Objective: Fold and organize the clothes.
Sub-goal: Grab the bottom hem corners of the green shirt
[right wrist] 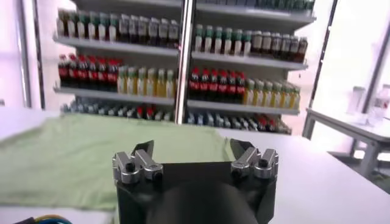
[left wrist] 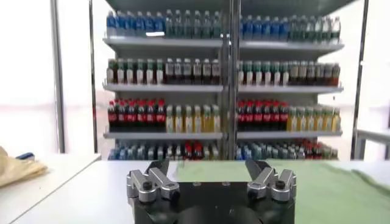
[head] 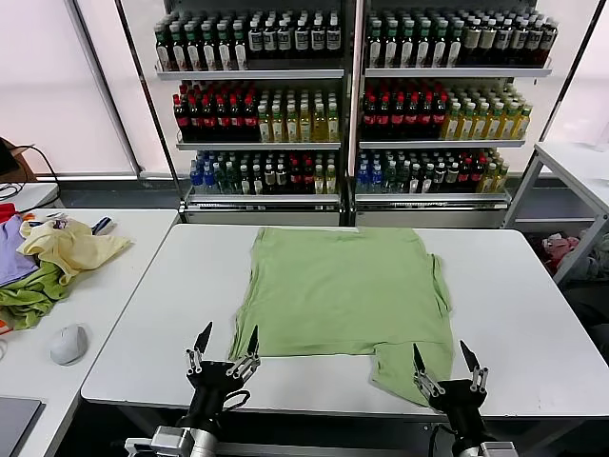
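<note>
1. Head view: green shirt [head: 347,290] lies spread flat on the white table [head: 514,314], roughly centred, back side up, with no collar or print visible.
2. Shirt's near right corner is rumpled, with a flap hanging toward the table's front edge.
3. Left gripper [head: 225,348] sits at the front table edge, just off the shirt's near left corner, fingers spread wide, holding nothing.
4. Right gripper [head: 445,367] sits at the front edge over the rumpled flap, fingers wide, empty.
5. Left wrist view: left gripper [left wrist: 211,167] open, green fabric [left wrist: 323,185] ahead of it on the table.
6. Right wrist view: right gripper [right wrist: 194,151] open, shirt [right wrist: 91,152] spread beyond it.
7. Side table on the robot's left carries a heap of yellow, purple and green garments [head: 48,262] and a mouse [head: 68,344].
8. Drink shelves [head: 352,95] stand behind the table.
</note>
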Robot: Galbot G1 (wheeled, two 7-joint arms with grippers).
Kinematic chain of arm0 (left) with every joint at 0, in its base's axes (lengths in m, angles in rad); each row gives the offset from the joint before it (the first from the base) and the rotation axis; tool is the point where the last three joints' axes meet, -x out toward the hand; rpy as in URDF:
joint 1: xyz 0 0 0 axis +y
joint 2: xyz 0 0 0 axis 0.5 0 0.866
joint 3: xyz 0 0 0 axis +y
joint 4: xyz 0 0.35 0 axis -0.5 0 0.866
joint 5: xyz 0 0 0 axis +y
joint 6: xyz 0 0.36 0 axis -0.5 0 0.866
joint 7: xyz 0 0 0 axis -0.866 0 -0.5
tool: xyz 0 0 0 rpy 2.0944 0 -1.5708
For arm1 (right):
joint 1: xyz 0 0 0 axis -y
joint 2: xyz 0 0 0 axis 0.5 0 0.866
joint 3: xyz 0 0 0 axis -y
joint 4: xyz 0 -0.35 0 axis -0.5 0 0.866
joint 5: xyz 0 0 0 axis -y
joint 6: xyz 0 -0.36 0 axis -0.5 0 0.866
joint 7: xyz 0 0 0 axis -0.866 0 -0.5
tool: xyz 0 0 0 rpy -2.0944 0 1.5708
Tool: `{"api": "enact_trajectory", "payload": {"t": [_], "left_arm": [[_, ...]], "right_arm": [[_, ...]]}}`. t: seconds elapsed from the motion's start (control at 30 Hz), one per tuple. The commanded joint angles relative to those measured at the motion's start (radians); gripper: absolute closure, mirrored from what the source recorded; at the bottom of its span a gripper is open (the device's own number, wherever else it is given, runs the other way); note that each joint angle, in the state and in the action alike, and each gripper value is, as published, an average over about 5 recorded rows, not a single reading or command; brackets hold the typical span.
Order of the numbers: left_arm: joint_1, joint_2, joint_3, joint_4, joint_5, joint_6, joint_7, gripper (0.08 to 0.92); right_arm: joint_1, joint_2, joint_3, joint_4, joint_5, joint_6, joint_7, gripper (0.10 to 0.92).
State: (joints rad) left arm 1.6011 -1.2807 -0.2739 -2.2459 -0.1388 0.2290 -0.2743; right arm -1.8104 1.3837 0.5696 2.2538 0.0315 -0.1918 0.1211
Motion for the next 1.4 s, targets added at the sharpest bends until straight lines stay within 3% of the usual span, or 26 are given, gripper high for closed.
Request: {"api": "enact_trajectory", "payload": {"t": [0.03, 0.3, 0.6, 0.8, 1.23, 1.4], "left_arm": [[-0.16, 0.034, 0.033, 0.176, -0.069, 0.249, -0.056, 0.177], [-0.285, 0.025, 0.072, 0.29, -0.073, 0.338, -0.111, 0.177], [-0.307, 0.007, 0.084, 0.313, -0.071, 0.353, -0.148, 0.186], [-0.311, 0.01, 0.086, 0.319, -0.145, 0.355, -0.154, 0.328], [-0.273, 0.024, 0.09, 0.275, -0.288, 0.354, -0.151, 0.701], [-0.229, 0.04, 0.101, 0.191, -0.275, 0.329, -0.138, 0.846]], "right_arm": [[-0.034, 0.007, 0.003, -0.019, -0.031, -0.06, 0.027, 0.203], [-0.002, 0.019, -0.028, -0.066, -0.015, -0.07, 0.011, 0.203], [0.027, 0.034, -0.055, -0.116, 0.009, -0.102, 0.025, 0.203], [0.037, 0.037, -0.053, -0.14, 0.061, -0.112, 0.056, 0.218], [0.059, 0.026, -0.048, -0.158, 0.127, -0.097, 0.041, 0.576], [0.057, 0.016, -0.031, -0.15, 0.138, -0.036, 0.0, 0.715]]}}
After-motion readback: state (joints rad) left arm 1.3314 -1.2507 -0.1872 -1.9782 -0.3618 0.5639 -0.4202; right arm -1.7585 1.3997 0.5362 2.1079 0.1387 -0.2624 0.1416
